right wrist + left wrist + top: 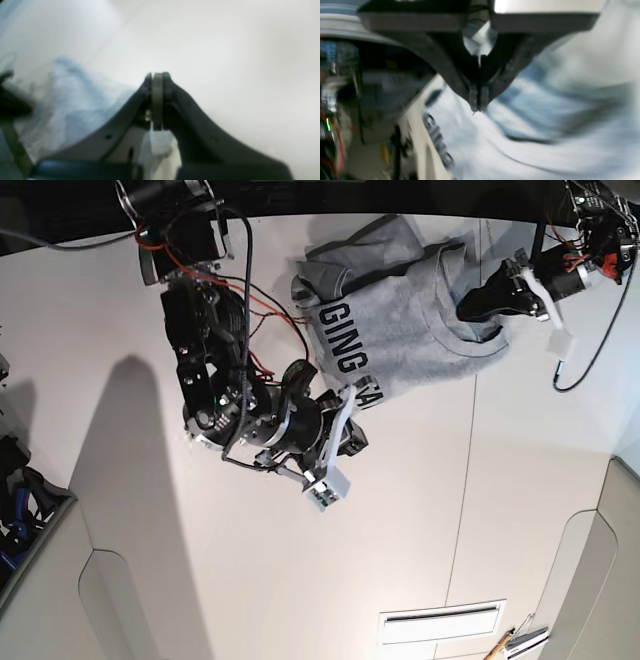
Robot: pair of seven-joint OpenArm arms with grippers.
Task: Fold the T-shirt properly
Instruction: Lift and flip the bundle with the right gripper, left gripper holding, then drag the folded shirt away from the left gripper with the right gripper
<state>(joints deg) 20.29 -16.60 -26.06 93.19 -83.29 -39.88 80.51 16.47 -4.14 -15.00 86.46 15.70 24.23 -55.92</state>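
The T-shirt [400, 310] is held bunched above the table's [520, 480] far edge, lettering up. Both grippers, 2 in all, pinch its fabric with fingers closed: the left gripper [480, 305] at its plain end, the right gripper [352, 430] at its lettered end, probably to spread it flat.

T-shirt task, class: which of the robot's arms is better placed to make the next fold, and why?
Probably both together. The right claw is shut at the lettered corner of the T-shirt, with cloth showing between its fingers in the wrist view. The left claw is shut at the opposite edge; its hold is less clear.
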